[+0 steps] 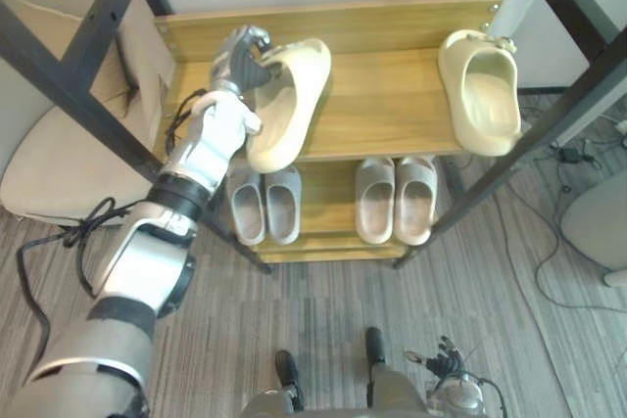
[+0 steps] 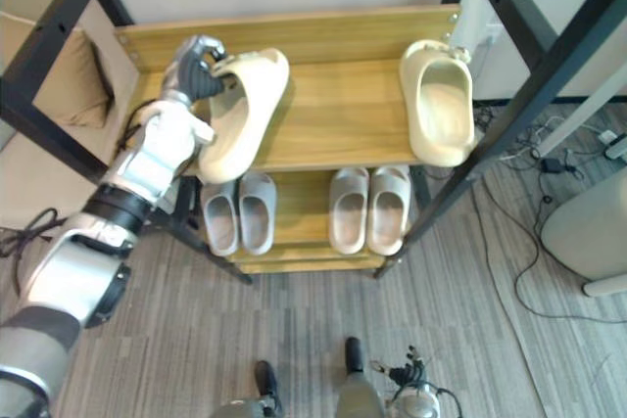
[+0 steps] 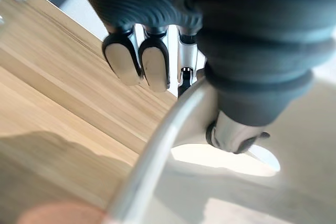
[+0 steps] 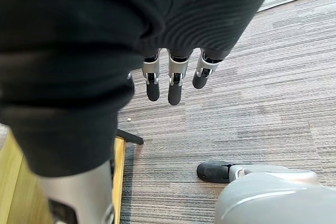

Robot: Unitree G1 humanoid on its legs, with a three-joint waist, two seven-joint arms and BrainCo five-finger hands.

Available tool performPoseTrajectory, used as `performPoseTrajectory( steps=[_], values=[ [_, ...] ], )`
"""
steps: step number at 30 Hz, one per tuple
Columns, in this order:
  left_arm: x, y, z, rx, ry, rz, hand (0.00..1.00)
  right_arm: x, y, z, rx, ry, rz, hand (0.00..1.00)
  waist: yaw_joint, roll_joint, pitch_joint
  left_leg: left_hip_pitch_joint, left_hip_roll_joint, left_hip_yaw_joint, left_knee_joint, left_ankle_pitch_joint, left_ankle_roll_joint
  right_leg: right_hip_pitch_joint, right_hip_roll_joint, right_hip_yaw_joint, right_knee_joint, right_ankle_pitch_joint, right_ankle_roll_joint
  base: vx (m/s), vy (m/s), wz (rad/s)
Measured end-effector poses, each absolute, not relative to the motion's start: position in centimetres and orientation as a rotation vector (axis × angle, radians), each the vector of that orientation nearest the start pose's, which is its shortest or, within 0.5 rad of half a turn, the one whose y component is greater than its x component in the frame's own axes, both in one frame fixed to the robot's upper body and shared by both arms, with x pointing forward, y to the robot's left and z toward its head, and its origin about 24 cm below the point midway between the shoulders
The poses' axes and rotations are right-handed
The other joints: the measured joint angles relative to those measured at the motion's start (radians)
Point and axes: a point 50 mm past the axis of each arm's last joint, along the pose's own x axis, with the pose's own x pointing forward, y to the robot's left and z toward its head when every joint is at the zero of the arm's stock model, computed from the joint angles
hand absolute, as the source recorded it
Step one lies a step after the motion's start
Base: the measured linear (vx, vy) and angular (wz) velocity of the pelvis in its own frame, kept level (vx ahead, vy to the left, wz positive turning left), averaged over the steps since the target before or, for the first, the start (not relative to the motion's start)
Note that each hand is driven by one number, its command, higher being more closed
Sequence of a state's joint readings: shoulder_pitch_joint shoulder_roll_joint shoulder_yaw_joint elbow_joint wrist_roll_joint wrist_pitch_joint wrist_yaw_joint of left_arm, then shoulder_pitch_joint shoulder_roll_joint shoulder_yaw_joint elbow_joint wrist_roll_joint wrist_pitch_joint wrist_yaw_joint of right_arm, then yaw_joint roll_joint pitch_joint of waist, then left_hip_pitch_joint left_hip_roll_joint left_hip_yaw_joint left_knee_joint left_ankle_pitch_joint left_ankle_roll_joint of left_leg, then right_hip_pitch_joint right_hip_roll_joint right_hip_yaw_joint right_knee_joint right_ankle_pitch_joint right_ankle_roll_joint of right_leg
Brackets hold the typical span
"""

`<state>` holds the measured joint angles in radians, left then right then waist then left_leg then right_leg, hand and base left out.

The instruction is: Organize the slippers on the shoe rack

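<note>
Beneath top shelf (image 1: 382,95), grey slippers (image 1: 282,205)

The left slipper (image 1: 294,100) and right slipper (image 1: 482,95) sit on the top shelf (image 1: 382,95); left pair (image 1: 284,205) and right pair (image 1: 376,201) below.

The left robot hand (image 2: 195,68) curls round the toe end of a cream slipper (image 2: 241,115) on the top shelf (image 2: 333,119) of the shoe rack (image 2: 333,36) — the slipper lies slanted, its heel past the front edge. A second cream slipper (image 2: 438,100) lies at the shelf's right end. On the lower shelf (image 2: 304,212) sit a grey pair (image 2: 238,212) and a beige pair (image 2: 370,209), side by side.
</note>
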<state>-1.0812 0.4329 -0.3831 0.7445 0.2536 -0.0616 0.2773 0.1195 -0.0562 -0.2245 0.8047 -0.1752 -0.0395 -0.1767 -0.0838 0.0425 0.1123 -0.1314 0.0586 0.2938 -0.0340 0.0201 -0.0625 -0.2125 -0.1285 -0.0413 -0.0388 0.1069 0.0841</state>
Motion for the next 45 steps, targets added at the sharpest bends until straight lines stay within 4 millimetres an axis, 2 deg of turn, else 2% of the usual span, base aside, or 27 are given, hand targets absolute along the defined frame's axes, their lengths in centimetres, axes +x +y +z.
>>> performPoseTrajectory(
  steps=[7,12,21,25,33,34,45],
  values=[
    [40.3,11.9,24.4,0.814,-0.534,0.074,1.00,13.1,-21.7,-12.8,-0.180,0.841,-0.367,0.00,0.000,0.013,0.006,-0.006,0.005,0.030,0.000,0.000,0.000,-0.024,0.000,0.020,0.003,0.007,0.001,-0.01,-0.013,-0.11],
    [40.1,9.0,25.9,0.762,-0.596,0.040,1.00,13.4,-22.0,-12.3,-0.173,0.808,-0.385,0.00,-0.001,0.024,0.012,-0.007,0.010,0.057,0.000,-0.001,-0.001,-0.042,0.002,0.039,0.016,0.007,0.001,0.00,-0.012,-0.10],
    [39.7,7.3,28.3,0.760,-0.668,0.056,1.00,13.8,-22.2,-11.7,-0.150,0.769,-0.422,0.00,-0.003,0.033,0.018,-0.015,0.015,0.079,0.000,-0.001,-0.002,-0.069,0.007,0.056,0.034,0.006,0.000,0.00,-0.013,-0.07],
    [39.8,7.3,28.4,0.766,-0.671,0.064,1.00,13.9,-22.2,-11.7,-0.148,0.762,-0.422,0.00,-0.003,0.034,0.018,-0.016,0.015,0.081,0.000,-0.001,-0.002,-0.071,0.006,0.057,0.035,0.006,0.000,0.00,0.000,0.00],
    [40.5,9.2,28.3,0.732,-0.595,0.134,1.00,14.2,-22.2,-11.3,-0.150,0.738,-0.419,0.00,-0.007,0.035,0.018,-0.039,0.014,0.095,-0.001,-0.001,-0.002,-0.102,0.007,0.065,0.041,0.006,0.000,0.00,-0.002,-0.01],
    [40.5,9.2,28.3,0.731,-0.594,0.136,0.00,14.2,-22.2,-11.3,-0.150,0.738,-0.419,0.00,-0.007,0.035,0.018,-0.040,0.014,0.095,-0.001,-0.001,-0.002,-0.103,0.007,0.066,0.041,0.006,0.000,0.02,-0.007,-0.05],
    [40.8,10.3,28.4,0.708,-0.562,0.185,0.00,14.2,-22.1,-11.3,-0.125,0.735,-0.433,0.00,-0.017,0.034,0.018,-0.047,0.014,0.107,-0.006,-0.001,-0.002,-0.122,0.009,0.078,0.042,0.006,0.000,0.01,-0.008,-0.03]
  ],
)
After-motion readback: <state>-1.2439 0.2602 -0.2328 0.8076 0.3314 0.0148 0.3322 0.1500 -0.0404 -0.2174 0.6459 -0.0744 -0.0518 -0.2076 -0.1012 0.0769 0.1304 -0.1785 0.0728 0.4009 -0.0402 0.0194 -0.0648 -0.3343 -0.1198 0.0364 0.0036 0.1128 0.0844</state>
